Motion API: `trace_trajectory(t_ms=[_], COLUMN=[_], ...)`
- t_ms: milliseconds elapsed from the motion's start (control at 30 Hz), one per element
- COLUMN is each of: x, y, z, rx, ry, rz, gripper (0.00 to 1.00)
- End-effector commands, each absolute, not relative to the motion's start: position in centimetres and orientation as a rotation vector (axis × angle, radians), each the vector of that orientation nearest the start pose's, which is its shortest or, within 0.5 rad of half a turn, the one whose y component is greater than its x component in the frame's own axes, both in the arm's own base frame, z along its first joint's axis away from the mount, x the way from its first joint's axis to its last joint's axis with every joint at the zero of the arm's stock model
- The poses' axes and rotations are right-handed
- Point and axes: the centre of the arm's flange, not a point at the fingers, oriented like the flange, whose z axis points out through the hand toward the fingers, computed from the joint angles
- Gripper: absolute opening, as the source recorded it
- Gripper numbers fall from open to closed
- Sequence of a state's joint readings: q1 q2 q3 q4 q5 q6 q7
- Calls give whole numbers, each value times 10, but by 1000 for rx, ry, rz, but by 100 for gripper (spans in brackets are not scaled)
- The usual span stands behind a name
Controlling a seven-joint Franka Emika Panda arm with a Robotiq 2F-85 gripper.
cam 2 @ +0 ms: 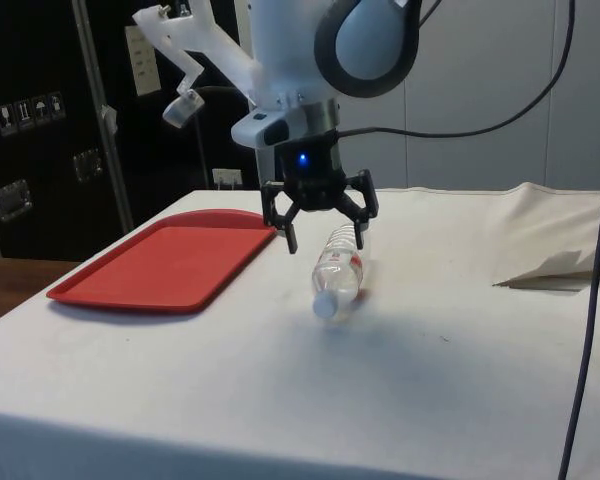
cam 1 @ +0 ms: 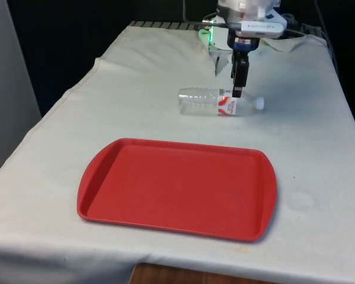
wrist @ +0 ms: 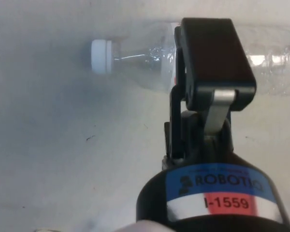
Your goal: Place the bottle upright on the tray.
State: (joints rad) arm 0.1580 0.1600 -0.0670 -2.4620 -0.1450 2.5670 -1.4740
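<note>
black two-finger gripper [cam 2: 320,238]: fingers spread wide, hovering above the bottle, nothing gripped | clear plastic bottle with white cap and red label [cam 1: 220,102]: lying on its side on white cloth [cam 1: 136,89], at 12 o'clock from red plastic tray [cam 1: 177,188], well apart

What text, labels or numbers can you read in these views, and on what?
"ROBOTIQ" on the blue band of the hand.
"I-1559" on the red and white band just below it.
The bottle lies on its side with a red and white label; its print is too small to read.
Symbol stickers on the dark cabinet: too small to read.
The tray bears no text.
</note>
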Motion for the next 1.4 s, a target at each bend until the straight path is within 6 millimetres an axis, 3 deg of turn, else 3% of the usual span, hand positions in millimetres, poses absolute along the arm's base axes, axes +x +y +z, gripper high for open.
trace_trajectory(t_ms=[0,533,1367], x=[475,472,470], y=[45,49,53], z=[228,227,226], rx=[2054,2052,1997], ry=[2309,2312,2172], rz=[-173,-175,-289], gripper=[100,100,100])
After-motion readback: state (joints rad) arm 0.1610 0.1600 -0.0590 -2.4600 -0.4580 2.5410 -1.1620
